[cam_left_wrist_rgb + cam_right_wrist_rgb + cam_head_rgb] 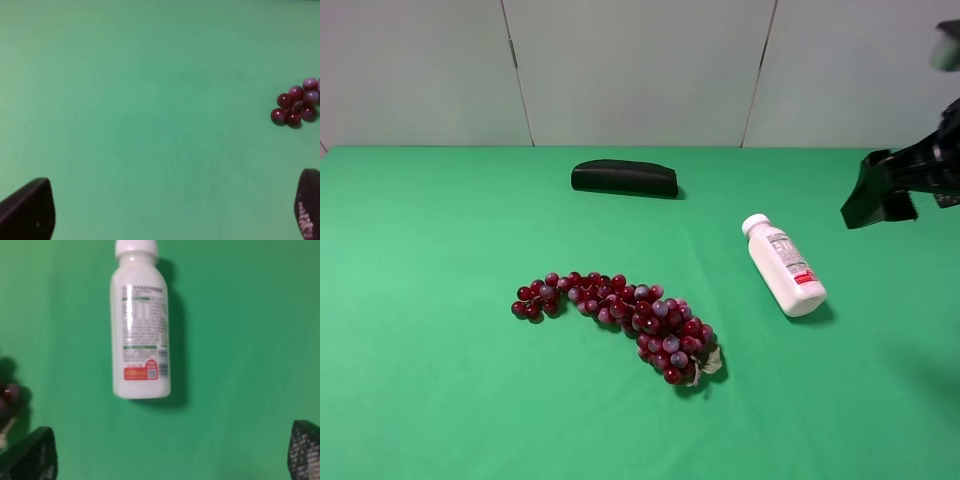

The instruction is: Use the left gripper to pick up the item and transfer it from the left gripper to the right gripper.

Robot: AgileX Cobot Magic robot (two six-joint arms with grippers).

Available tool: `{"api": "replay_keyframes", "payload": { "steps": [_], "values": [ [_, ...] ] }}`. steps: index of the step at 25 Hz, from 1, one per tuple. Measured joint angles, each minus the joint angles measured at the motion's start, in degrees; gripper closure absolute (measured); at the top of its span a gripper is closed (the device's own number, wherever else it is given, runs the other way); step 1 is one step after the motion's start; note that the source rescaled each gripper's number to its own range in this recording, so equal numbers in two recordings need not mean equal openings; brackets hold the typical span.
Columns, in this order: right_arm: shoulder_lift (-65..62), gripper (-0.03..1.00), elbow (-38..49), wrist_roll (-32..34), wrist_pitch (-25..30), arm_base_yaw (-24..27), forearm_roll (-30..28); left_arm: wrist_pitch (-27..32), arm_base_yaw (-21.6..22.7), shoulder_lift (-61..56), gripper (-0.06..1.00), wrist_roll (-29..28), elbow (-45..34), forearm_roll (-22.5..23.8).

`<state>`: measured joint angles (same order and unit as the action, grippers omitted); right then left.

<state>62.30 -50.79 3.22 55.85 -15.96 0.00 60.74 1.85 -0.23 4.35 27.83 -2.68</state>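
The white bottle (785, 268) lies on its side on the green table, right of the middle, with its cap pointing to the back. It also shows in the right wrist view (141, 325), with its green and red label up. My right gripper (878, 195) hangs above the table to the bottle's right, open and empty (167, 450). My left gripper (170, 205) is open and empty over bare green cloth; it is out of the exterior view. The bottle does not show in the left wrist view.
A bunch of red grapes (620, 310) lies in the middle of the table, left of the bottle, and its end shows in the left wrist view (295, 105). A long black case (624, 178) lies at the back.
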Motion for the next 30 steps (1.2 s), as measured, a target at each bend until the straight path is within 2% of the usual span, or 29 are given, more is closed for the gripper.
{"api": "replay_keyframes", "payload": {
  "steps": [6,15,30],
  "values": [
    [-9.96,-0.03,3.03,0.17,3.87,0.0,1.29,0.0,0.0,0.0,0.06,0.0,0.0,0.0],
    [-26.88,-0.03,11.75,0.17,5.09,0.0,1.36,0.0,0.0,0.0,0.06,0.0,0.0,0.0],
    [-53.56,-0.03,20.39,0.17,6.03,0.0,1.49,0.0,0.0,0.0,0.06,0.0,0.0,0.0]
  ]
}}
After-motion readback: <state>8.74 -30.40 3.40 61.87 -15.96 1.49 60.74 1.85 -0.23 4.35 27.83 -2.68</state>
